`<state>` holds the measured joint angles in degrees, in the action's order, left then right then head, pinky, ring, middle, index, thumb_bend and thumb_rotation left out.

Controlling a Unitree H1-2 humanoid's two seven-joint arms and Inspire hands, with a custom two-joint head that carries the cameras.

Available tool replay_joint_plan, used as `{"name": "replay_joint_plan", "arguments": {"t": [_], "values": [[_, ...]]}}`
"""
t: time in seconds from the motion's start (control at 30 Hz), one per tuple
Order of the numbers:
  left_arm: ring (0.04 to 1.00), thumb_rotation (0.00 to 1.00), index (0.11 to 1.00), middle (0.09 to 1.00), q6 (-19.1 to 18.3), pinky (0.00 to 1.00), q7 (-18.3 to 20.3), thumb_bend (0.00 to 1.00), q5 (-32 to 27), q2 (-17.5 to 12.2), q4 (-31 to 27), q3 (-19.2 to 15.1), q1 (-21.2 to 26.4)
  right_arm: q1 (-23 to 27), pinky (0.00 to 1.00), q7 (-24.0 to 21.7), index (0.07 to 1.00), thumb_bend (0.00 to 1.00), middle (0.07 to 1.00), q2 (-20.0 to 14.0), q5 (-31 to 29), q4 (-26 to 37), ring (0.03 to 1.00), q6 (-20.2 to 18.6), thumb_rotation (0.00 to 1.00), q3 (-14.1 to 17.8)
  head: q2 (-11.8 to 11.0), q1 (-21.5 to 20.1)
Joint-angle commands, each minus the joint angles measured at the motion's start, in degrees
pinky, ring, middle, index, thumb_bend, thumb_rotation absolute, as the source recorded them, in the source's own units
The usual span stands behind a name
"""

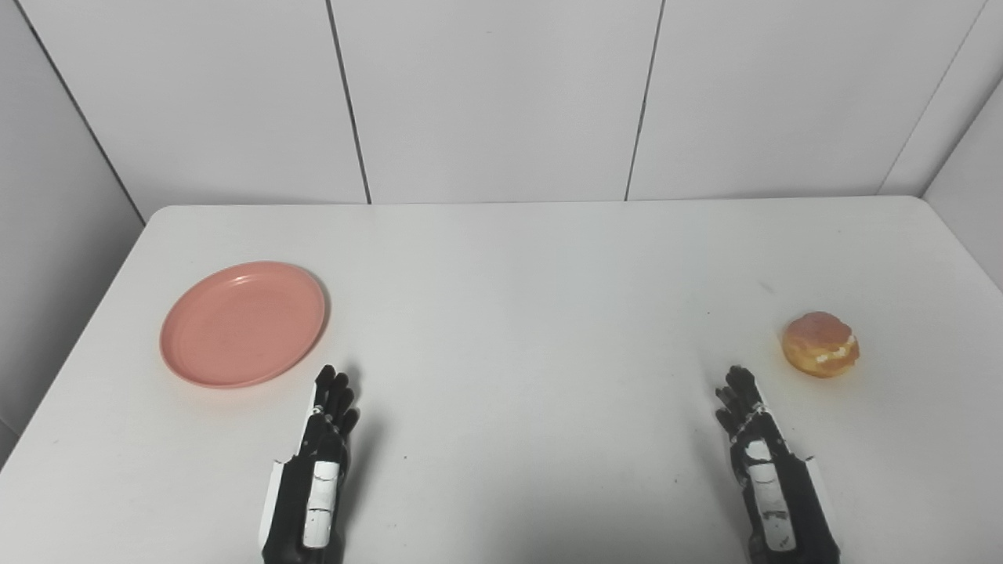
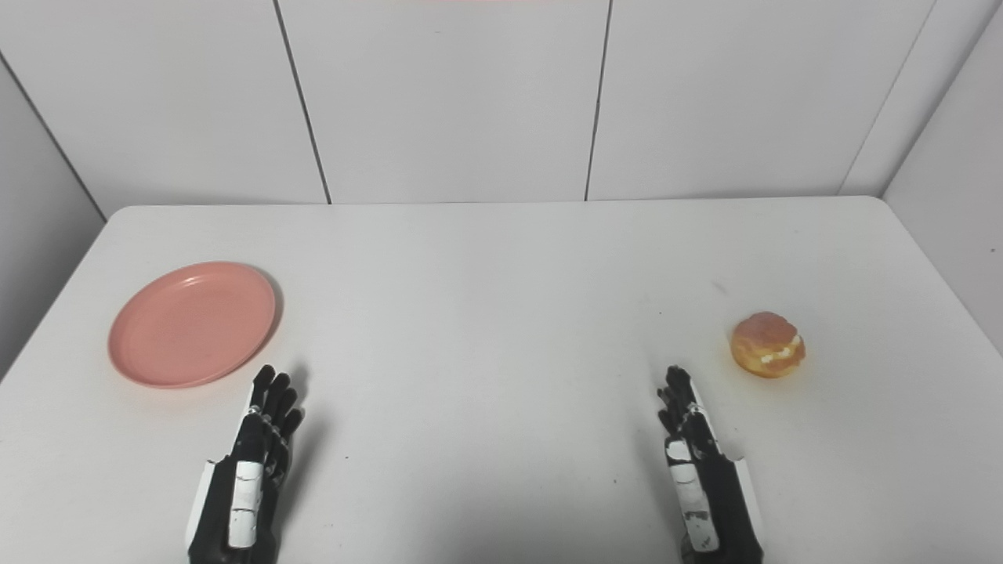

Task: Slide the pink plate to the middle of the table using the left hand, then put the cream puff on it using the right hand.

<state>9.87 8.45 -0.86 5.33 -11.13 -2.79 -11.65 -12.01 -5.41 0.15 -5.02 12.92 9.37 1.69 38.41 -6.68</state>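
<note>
Left hand [image 1: 321, 462], right hand [image 1: 764, 470] edge-up, empty

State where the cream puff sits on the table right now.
The cream puff lies on the table's right side, just beyond and right of the right hand, untouched, far from the pink plate.

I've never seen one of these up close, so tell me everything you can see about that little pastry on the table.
The cream puff is a small round bun with a golden-brown, slightly pinkish glazed top and a band of pale cream showing along its front side. It looks soft and whole, and sits upright by itself on the white table, far to the right. Nothing touches it but the tabletop. The right hand lies just in front of it and a little to its left, apart from it. The pink plate lies far off on the opposite side.
</note>
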Motion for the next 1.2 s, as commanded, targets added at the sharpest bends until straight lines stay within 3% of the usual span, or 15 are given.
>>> {"name": "replay_joint_plan", "arguments": {"t": [0.0,1.17], "values": [[1.0,0.94,1.0,1.0,-0.5,1.0,0.9,0.86,0.9,-3.8,0.2,1.0,-2.3,-1.2,1.0,-0.4,0.952,0.89,0.976,-1.2,0.1,1.5,0.981,1.2,0.9,-0.3,-0.1,0.1],[1.0,0.94,1.0,0.99,-1.1,1.0,1.3,0.88,1.3,-4.0,0.1,1.2,-2.3,-1.2,1.0,-0.7,0.952,0.87,0.975,-1.3,0.2,2.0,0.974,-0.1,0.91,-0.4,0.2,-0.1]]}}
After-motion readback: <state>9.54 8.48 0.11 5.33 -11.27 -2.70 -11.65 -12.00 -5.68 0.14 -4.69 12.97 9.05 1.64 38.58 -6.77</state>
